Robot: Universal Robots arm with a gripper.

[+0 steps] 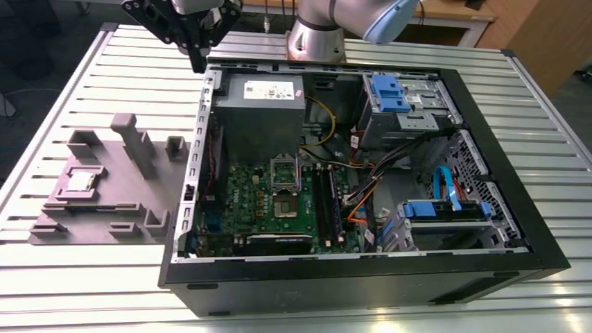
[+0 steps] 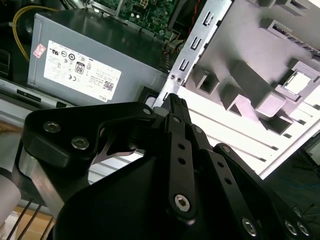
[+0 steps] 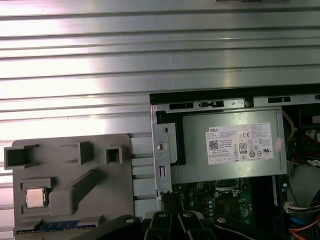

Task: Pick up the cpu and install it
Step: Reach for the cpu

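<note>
The job had hardly begun. The cpu (image 1: 82,182) lay flat in a small square pocket of the grey tray (image 1: 120,187). The tray sat on the table (image 1: 120,83), just beside the open case (image 1: 351,284), on the exterior view's left. Nothing touched the cpu. In the first wrist view the cpu (image 3: 36,198) showed as a little pale square in that pocket. In the second wrist view the cpu (image 2: 298,82) sat there too.

The gripper (image 1: 197,66) hung in the air over the far corner of the case. It was near the big grey box (image 1: 259,104) with the white label. It was well apart from the cpu.

In the second wrist view the gripper (image 2: 175,102) had its two fingers pressed together at the tips. There was nothing between them, so it held nothing. In the first wrist view the gripper (image 3: 170,197) pointed down at the edge of the case, between the tray and the box.

Inside the case the green board (image 1: 268,187) lay flat. The socket (image 1: 285,208) in the middle of it looked bare. Its metal frame (image 1: 282,168) seemed to be tipped up and out of the way, but I could not be sure.

So I judged that no part of the job was done. The cpu had not been picked up. It had not been put in the socket. Both parts were left to do.
</note>
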